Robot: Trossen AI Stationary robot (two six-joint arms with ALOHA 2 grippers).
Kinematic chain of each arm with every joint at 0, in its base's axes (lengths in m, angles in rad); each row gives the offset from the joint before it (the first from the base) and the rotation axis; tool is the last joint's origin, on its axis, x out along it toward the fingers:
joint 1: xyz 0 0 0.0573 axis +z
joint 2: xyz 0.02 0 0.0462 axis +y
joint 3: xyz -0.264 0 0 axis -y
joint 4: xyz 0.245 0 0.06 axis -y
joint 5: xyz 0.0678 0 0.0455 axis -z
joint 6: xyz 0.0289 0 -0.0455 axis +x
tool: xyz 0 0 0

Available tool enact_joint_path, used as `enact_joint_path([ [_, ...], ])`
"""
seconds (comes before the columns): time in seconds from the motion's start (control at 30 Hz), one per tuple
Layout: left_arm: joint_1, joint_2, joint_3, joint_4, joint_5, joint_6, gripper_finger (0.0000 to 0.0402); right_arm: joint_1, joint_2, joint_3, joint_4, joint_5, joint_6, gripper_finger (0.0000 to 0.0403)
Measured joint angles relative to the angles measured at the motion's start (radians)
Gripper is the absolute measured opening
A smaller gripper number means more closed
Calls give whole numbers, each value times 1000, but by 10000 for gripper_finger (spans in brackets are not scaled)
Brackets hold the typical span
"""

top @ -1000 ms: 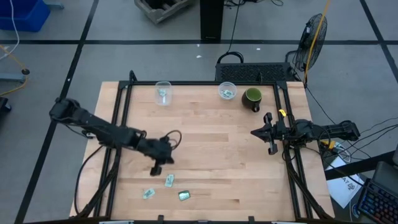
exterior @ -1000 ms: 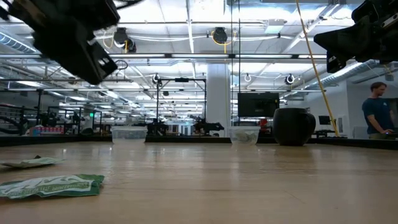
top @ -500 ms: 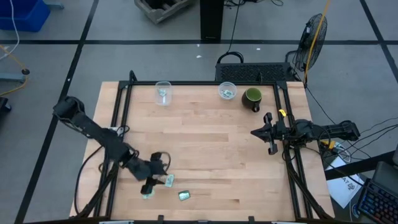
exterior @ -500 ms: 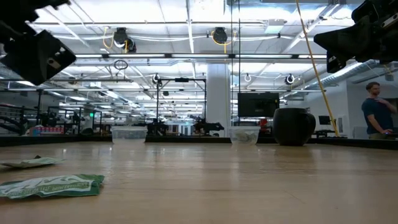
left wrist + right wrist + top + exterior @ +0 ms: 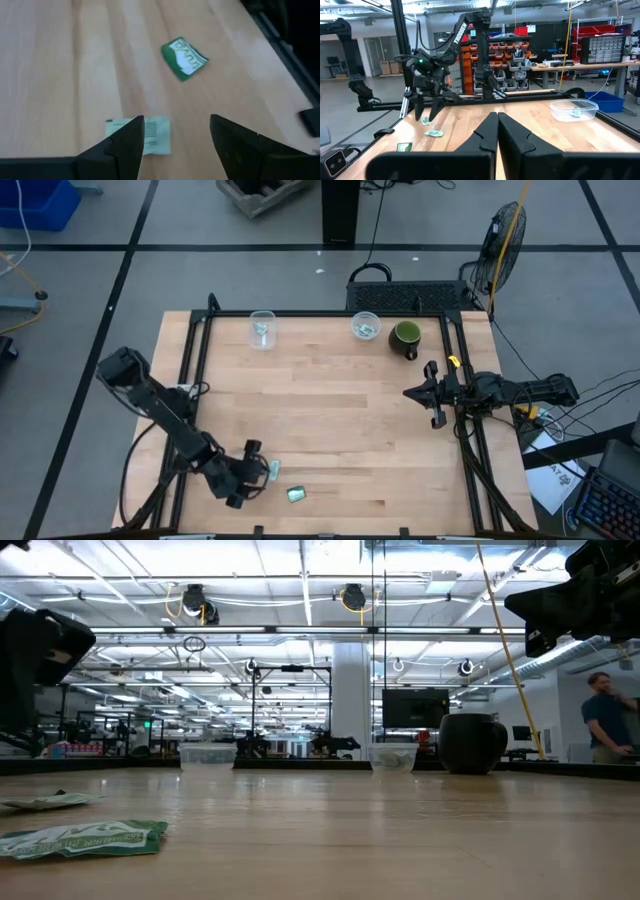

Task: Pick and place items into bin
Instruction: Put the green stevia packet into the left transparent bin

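Observation:
My left gripper [image 5: 250, 477] stands open low over the table's near left part, fingers pointing down. One pale packet [image 5: 150, 135] lies on the wood under it, partly behind one finger [image 5: 131, 142]; I see no touch. A second pale packet [image 5: 435, 133] lies beside it. The dark green packet [image 5: 184, 58] lies flat toward the right. My right gripper [image 5: 432, 395] waits shut at the right edge.
Two clear bins [image 5: 262, 328] [image 5: 365, 326] with packets inside stand at the far edge, with a dark green cup [image 5: 405, 336] to their right. Black frame rails [image 5: 195, 380] run along the left and right sides. Bare wood lies between the arms.
My left gripper has swung from the table's middle left toward the near edge, come down over the pale packets, and opened. The packets have stayed where they were.

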Motion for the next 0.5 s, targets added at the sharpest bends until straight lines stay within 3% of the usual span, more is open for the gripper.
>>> enact_joint_path([
  [0.5,40,150,2,40,-27,49,232,0,0,0,0,0,0,4],
])
